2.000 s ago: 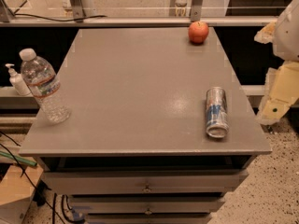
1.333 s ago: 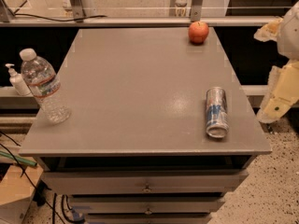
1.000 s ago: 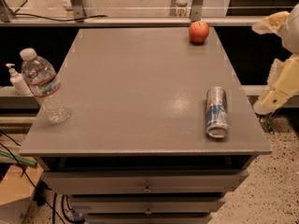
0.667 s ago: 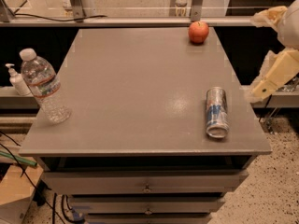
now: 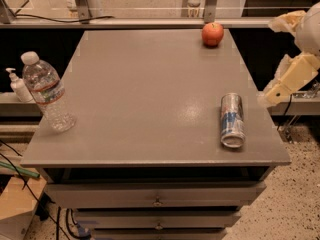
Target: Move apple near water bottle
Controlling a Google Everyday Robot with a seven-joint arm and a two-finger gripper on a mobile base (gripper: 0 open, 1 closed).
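The apple is red-orange and sits at the far right corner of the grey table. The water bottle is clear, with a white cap and a red-and-white label, and stands upright near the table's left edge. My gripper is a cream-coloured piece at the right edge of the view. It hangs off the table's right side, above the floor, right of the can and well in front of the apple. It holds nothing that I can see.
A silver-blue drink can lies on its side near the table's right front. A small white pump bottle stands on a shelf behind the water bottle. Drawers sit under the tabletop. A metal rail runs behind the table.
My arm has swung left, closer to the table's right edge. The apple, bottle and can have not moved.
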